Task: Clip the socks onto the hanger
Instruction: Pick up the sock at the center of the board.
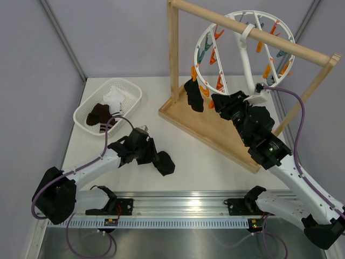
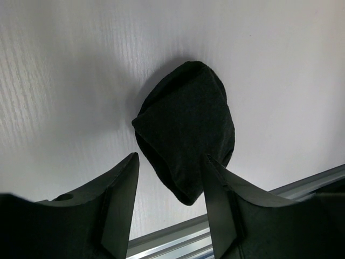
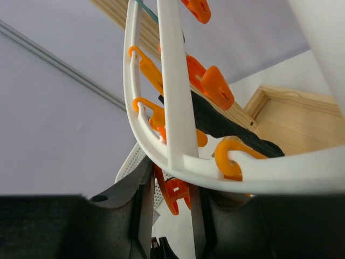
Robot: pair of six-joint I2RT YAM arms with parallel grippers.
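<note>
– So, why are the two arms posed so differently?

– Division of labour, as I read it from my console. My right fingers [image 3: 139,216] are closed narrowly on an orange-red clip of the hanger [image 1: 243,65], probably to squeeze it open where the ring hangs from the wooden stand [image 1: 173,54]. My left fingers [image 2: 123,183] stand apart, straddling the near end of a black sock [image 2: 186,124] that lies on the bench [image 1: 205,162] and gripping nothing.

– And how does that sock lie?

– Flat, near the front rail. Its long axis runs roughly along the reach of the left fingers. The narrower end sits between them, and the broad, rounded end points away. I cannot tell which end is the cuff.

– What about the other socks?

– One dark sock [image 1: 193,94] is already clipped at the ring's lower left rim. Its long axis is vertical and its free end points down toward the stand's base. The remaining socks lie heaped in the white basket [image 1: 122,80], well apart from the hanger.
</note>
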